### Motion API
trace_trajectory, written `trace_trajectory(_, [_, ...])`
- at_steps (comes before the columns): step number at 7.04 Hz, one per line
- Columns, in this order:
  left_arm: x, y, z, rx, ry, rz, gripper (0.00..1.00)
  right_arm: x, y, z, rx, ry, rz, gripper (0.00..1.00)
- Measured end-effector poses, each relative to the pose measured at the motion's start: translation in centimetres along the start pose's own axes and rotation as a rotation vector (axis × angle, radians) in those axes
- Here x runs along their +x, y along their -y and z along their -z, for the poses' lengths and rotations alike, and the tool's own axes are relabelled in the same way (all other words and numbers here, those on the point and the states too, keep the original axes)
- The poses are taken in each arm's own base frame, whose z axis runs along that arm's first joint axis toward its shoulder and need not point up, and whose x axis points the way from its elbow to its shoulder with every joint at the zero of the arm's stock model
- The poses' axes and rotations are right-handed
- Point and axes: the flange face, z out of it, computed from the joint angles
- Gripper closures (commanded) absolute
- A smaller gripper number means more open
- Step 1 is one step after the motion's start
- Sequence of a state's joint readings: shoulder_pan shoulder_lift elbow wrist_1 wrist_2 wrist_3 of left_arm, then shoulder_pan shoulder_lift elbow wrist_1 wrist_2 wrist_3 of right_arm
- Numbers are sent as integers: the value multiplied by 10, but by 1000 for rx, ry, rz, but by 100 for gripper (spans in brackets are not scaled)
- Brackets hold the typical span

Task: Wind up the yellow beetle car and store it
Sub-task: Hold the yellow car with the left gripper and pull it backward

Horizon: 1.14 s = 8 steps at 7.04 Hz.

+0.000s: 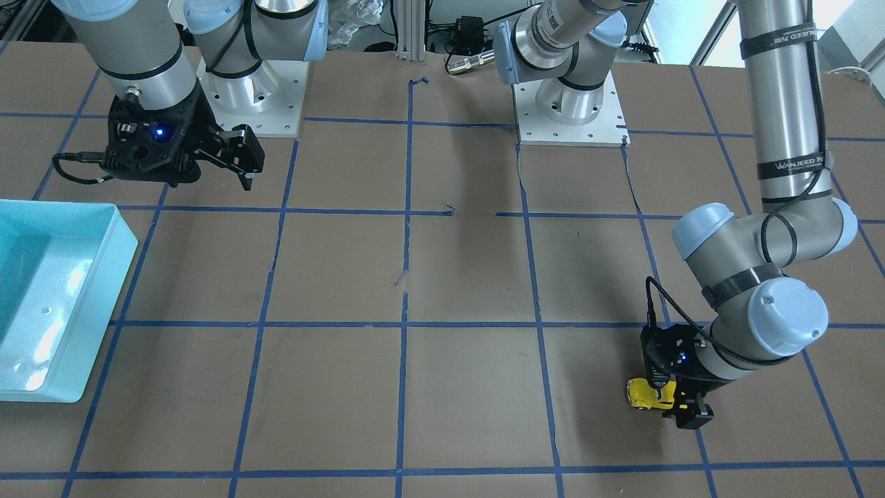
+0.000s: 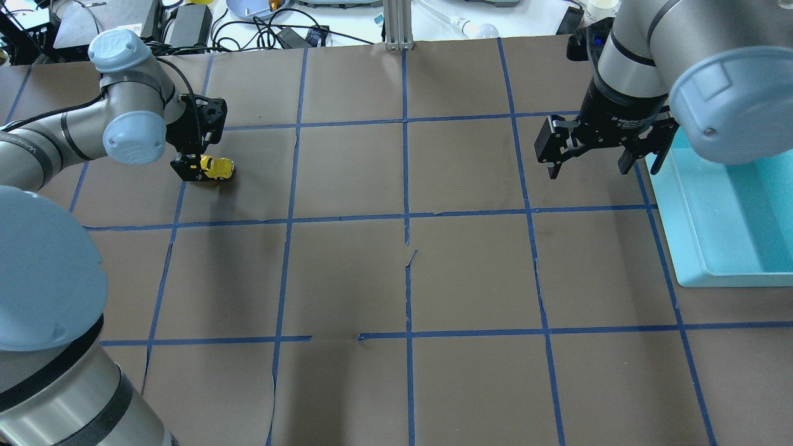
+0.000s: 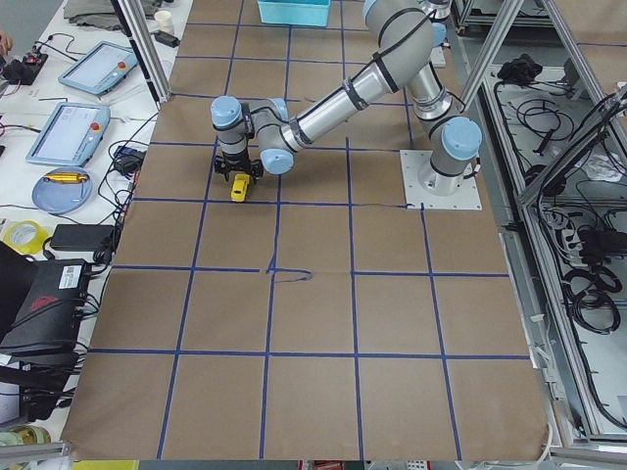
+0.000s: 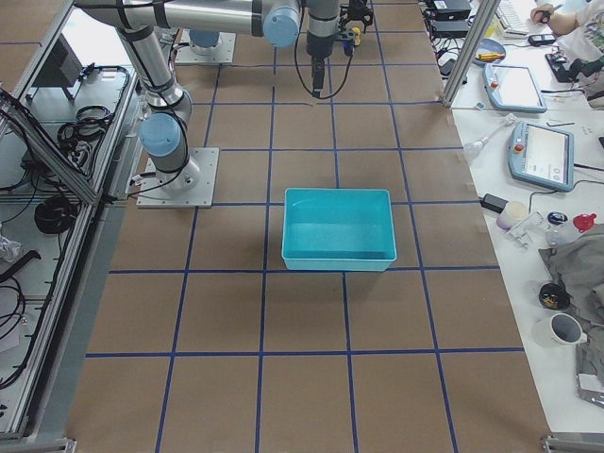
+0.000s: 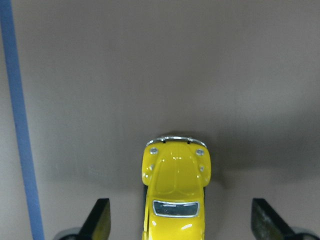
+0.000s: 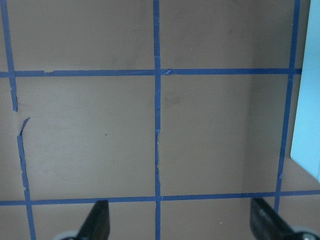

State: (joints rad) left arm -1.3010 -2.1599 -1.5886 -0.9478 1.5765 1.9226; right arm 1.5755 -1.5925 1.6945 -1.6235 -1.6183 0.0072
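Brown paper covers the table (image 1: 470, 277), ruled into squares with blue tape (image 1: 408, 324). Seen from the operators' side, the left gripper (image 1: 674, 407) is down at the paper on the side of the table away from the robot's base. Its fingers stand on either side of the yellow beetle car (image 1: 641, 394), whose nose pokes out past them. The right gripper (image 1: 238, 159) hangs above the table near its base, spread wide and holding nothing. A teal bin (image 1: 104, 228) lies well in from the table's edges.

Looking over the robot's shoulders, the car (image 2: 218, 167) stands on its wheels in a far square on the left, near a tape line. The left gripper (image 2: 197, 166) is lowered around its rear. The right gripper (image 2: 598, 158) hovers just beside the bin (image 2: 675, 248), fingers well apart.

From the left end, the car (image 3: 238, 189) is a yellow speck under the left gripper (image 3: 238, 176); I cannot read the fingers from there.

From the right end, the bin (image 4: 338, 226) sits mid-table with its pale floor showing.

The left wrist camera looks along the car's (image 5: 175, 185) bonnet, with the silver bumper pointing away. Both fingers (image 5: 100, 222) stand wide, with a clear gap between each one and the car's flanks, so nothing is gripped.

The right wrist camera shows its fingertips (image 6: 100, 220) wide apart over taped paper, with the bin's rim (image 6: 307, 125) at the right edge.
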Motion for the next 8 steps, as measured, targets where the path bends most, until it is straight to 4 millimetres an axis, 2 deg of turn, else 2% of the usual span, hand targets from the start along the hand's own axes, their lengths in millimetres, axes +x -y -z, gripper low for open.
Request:
trace_trajectory(1, [1,-2,-1,2,-1,-7,20,0,-1,-3,-5,0,0,0])
trace_trajectory(2, [1,-2,-3,6,-1,-10,57,0,-1,-5,-5,0,1,0])
trace_trajectory(3, [0,-2,-3,4,5,-12,85,0,-2,-6,-7,0,2,0])
trace_trajectory(8, [-3,-4,-5,-9,28,-13,93,0,-3,-6,-5,0,0,0])
